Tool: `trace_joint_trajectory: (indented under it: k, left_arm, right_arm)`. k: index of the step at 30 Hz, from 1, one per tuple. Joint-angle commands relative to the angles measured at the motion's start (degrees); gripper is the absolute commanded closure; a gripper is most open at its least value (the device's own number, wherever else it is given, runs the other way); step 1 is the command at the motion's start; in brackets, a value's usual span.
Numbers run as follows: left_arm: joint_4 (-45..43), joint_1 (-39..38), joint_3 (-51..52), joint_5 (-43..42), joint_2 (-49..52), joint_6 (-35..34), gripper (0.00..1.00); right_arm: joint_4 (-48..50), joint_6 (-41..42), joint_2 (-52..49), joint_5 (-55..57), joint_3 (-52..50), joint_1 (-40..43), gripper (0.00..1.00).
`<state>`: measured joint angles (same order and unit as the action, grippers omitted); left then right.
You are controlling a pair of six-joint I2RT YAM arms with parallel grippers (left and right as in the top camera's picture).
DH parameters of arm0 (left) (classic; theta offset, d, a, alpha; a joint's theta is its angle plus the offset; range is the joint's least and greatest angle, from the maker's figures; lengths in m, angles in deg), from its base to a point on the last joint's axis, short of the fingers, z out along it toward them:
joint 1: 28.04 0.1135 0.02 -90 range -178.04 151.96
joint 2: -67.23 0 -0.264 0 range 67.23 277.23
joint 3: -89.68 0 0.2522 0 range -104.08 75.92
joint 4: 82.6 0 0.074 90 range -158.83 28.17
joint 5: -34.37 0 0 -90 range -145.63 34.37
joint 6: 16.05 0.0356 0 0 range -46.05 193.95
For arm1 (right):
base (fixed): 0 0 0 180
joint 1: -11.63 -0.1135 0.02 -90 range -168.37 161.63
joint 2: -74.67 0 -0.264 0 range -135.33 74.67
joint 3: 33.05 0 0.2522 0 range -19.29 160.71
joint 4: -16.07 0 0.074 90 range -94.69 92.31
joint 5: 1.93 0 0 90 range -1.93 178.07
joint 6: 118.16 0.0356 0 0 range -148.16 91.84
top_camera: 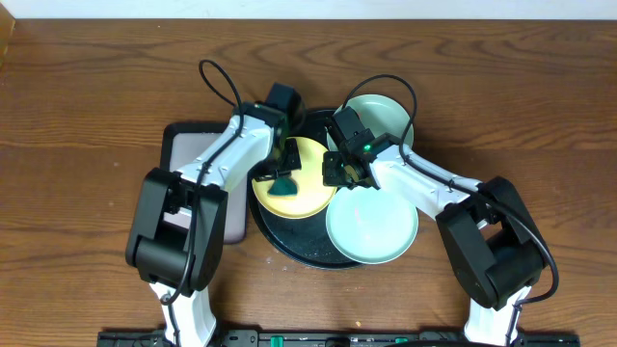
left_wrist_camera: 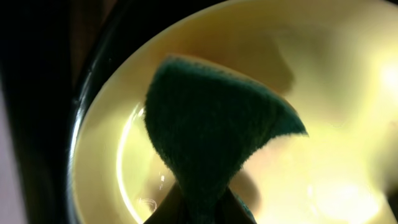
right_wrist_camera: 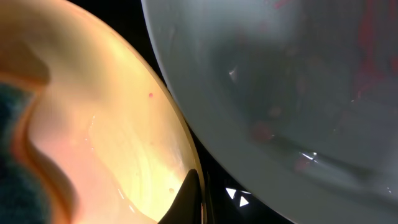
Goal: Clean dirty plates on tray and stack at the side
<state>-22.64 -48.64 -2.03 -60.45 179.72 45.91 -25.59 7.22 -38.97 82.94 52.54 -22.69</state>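
Observation:
The pale yellow plate (top_camera: 299,193) lies on the left of the round black tray (top_camera: 289,246). My left gripper (top_camera: 282,173) is shut on a dark green sponge (top_camera: 284,183) and presses it onto this plate. In the left wrist view the sponge (left_wrist_camera: 211,130) covers the plate's middle (left_wrist_camera: 336,93) above the gripper (left_wrist_camera: 202,208). My right gripper (top_camera: 337,172) is shut on the yellow plate's right rim; a black finger (right_wrist_camera: 194,199) lies over the rim (right_wrist_camera: 124,124). One mint plate (top_camera: 372,226) sits at the tray's front right. Another mint plate (top_camera: 381,118) sits at the back right and shows in the right wrist view.
A rectangular grey tray with a black rim (top_camera: 183,145) lies left of the round tray, under my left arm. Brown wooden table (top_camera: 87,116) surrounds everything. The front mint plate overhangs the round tray's right edge.

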Motion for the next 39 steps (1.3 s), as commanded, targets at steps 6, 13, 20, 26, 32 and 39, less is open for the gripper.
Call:
trace_joint_trajectory:
  k: [6, 13, 20, 26, 32, 39]
  left_arm:
    - [10.01, 4.02, -12.41, -2.47, -7.93, 6.62, 0.93]
    - [14.88, 15.78, -14.32, -2.19, -16.87, 7.89, 0.93]
    - [19.39, 28.55, -14.1, 4.0, -18.86, 8.81, 0.93]
    - [20.17, 34.51, -12.87, 4.0, -18.49, 9.2, 0.93]
    - [20.28, 38.05, -12.24, 3.28, -18.49, 9.2, 0.93]
    - [20.2, 38.71, -12.24, 1.38, -18.49, 10.05, 0.93]
  right_arm:
    - [-0.52, -0.68, -1.22, -0.31, 0.48, -0.5, 0.99]
    - [1.03, -3.8, -0.94, -4.61, 1.84, -0.5, 0.99]
    - [-8.37, -8.15, -0.46, -4.37, 10.97, -0.63, 0.99]
    - [-16.83, -11.85, -0.46, -0.66, 19.65, -2.29, 0.99]
    - [-23.26, -13.99, -0.46, 12.83, 26.49, -6.78, 0.99]
    - [-21.51, -15.32, -0.46, 21.92, 29.55, -12.31, 0.99]
